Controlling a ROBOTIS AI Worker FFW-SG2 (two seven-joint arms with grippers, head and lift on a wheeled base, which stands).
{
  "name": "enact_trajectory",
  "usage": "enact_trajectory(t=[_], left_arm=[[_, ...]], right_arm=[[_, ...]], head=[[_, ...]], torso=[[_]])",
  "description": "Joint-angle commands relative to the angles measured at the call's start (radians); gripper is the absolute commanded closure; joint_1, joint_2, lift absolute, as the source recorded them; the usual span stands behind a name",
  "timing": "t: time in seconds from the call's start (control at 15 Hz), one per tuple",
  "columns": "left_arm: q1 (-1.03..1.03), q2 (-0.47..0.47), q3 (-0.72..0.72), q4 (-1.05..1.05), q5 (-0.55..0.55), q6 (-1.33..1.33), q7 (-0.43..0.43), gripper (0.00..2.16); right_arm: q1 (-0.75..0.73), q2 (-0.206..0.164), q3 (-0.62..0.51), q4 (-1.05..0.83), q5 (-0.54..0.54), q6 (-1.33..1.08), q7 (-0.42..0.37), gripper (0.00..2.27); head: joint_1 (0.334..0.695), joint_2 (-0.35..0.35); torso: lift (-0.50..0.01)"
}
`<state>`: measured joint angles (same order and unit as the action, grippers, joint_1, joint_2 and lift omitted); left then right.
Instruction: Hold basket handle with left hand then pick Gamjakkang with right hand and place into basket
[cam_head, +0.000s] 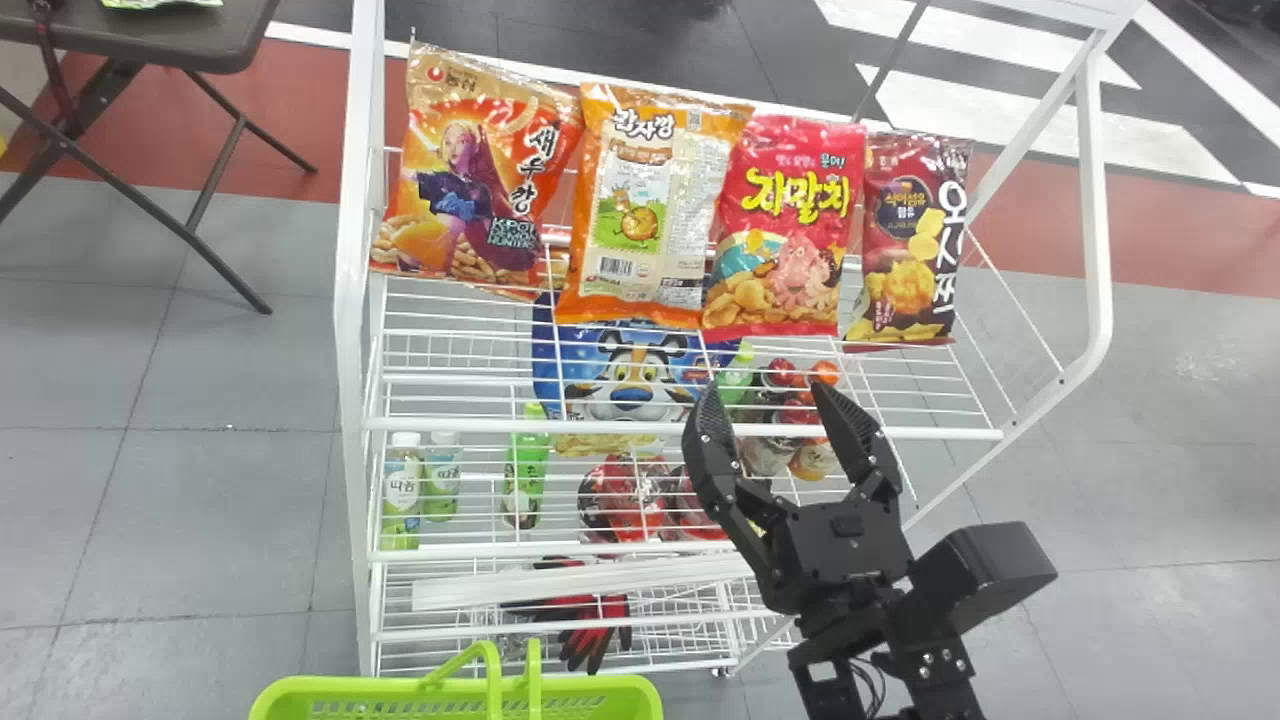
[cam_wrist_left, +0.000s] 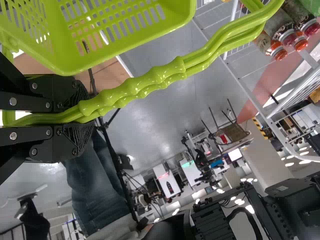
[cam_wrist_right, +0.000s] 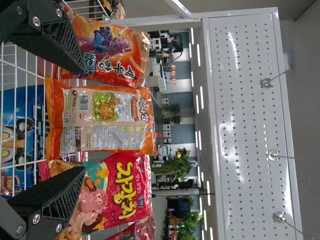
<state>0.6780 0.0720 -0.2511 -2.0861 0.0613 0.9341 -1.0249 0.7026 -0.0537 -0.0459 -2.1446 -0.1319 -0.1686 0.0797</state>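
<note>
In the head view my right gripper stands open in front of the rack, below the Gamjakkang bag, an orange and cream pack leaning upright on the top shelf. Seen from the right wrist, the Gamjakkang bag lies beyond the gap of the open gripper, with nothing between the fingers. The green basket is at the bottom edge of the head view. In the left wrist view my left gripper is shut on the handle of the basket.
An orange snack bag stands left of the Gamjakkang, a pink one right of it, and a dark red one farther right. The white wire rack holds bottles and packs lower down. A folding table is at the far left.
</note>
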Motion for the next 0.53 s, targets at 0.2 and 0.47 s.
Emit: enact_trajectory(t=[0.2,0.47], left_arm=[[0.000,0.000,0.000,0.000,0.000,0.007,0.000,2.14],[0.000,0.000,0.000,-0.002,0.000,0.013,-0.003,2.14]], right_arm=[[-0.002,0.000,0.001,-0.001,0.002,0.002,0.000,0.12],[-0.003,-0.002,0.000,0.000,0.003,0.005,0.000,0.12]], head=[[0.695,-0.350],[0.695,-0.350]], torso=[[-0.019],[-0.019]])
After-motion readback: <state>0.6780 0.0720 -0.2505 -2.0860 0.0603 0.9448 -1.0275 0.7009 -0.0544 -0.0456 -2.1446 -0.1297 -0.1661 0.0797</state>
